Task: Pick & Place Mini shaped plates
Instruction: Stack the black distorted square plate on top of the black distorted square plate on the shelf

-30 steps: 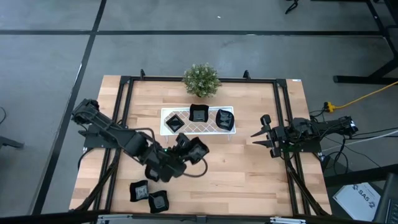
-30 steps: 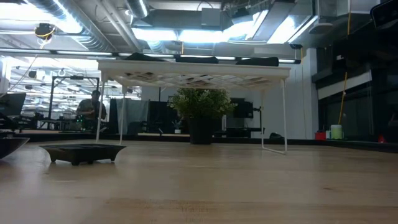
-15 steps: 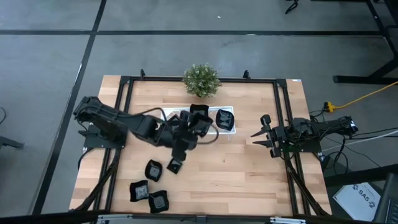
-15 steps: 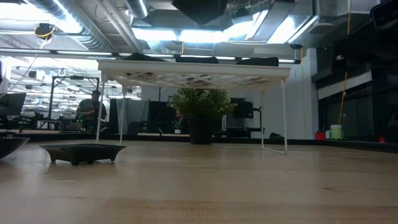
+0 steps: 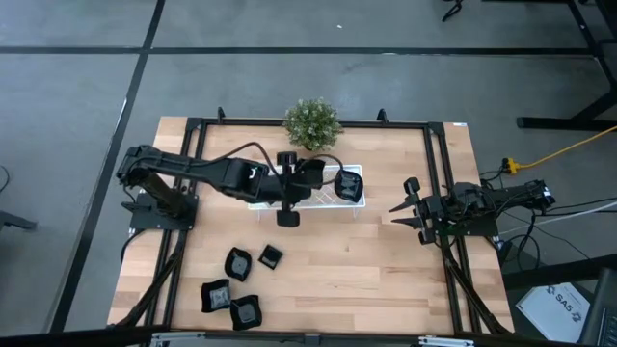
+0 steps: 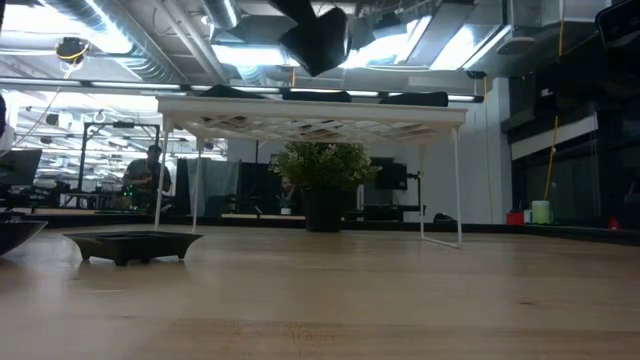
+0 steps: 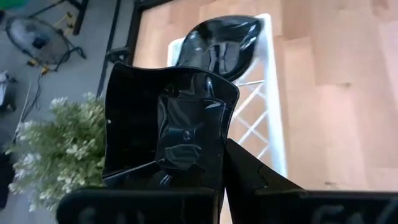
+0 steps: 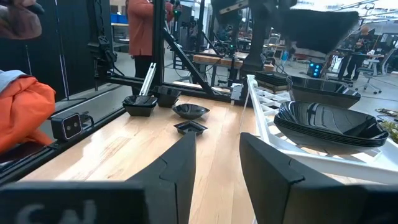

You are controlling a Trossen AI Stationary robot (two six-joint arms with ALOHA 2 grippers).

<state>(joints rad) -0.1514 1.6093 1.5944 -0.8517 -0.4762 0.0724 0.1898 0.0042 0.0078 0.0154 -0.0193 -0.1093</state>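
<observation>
The left gripper (image 5: 307, 176) is clamped on a black plate (image 7: 171, 124), holding it above the white tray (image 5: 258, 200). The right gripper (image 5: 403, 207) waits right of the tray, fingers apart. Four more plates (image 5: 238, 262) lie on the table near the tray's front.

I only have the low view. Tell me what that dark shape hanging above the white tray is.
Observer: That is the left gripper, jaws shut on a mini plate, held over the white tray.
Operator: Count the plates lying on the table; I see just one.
Observer: The high view shows four loose plates, clustered at the table's near-left corner.
Operator: Report the right arm.
Observer: The right gripper waits by the table's right edge, jaws open and empty, pointing at the tray.
</observation>
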